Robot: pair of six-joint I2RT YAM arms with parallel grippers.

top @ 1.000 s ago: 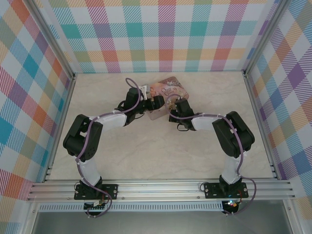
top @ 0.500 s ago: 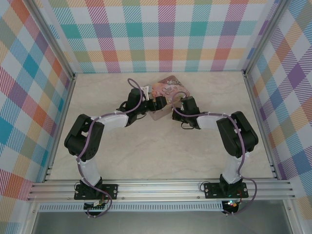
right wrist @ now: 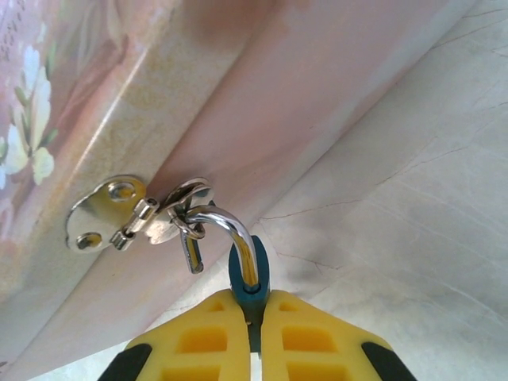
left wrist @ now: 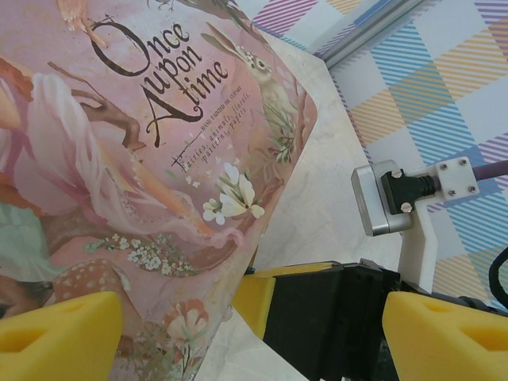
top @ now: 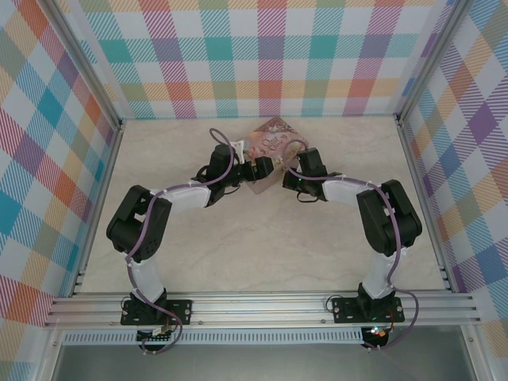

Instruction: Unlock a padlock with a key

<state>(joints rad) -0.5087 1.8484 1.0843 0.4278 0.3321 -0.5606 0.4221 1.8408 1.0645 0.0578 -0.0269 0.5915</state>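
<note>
Padlock (right wrist: 248,274) hangs by its shackle (right wrist: 230,226) from the tin's (left wrist: 119,159) hasp (right wrist: 107,210), far middle of the table (top: 238,254), blue body clamped in the right claw (right wrist: 252,308). Left claw (left wrist: 254,329) gapes wide at the tin's edge (touching or not, unclear). Best hold the body steady and avoid wrenching the thin hasp.

Bright, even, diffuse light throughout; the arms cast only faint, soft shadows on the table (top: 262,246). Small white glints sit on the shackle (right wrist: 238,226) of the padlock (right wrist: 248,279), and a soft shadow lies beside the pink tin (right wrist: 262,87). The nearest edges of both wrist views go slightly blurred.
</note>
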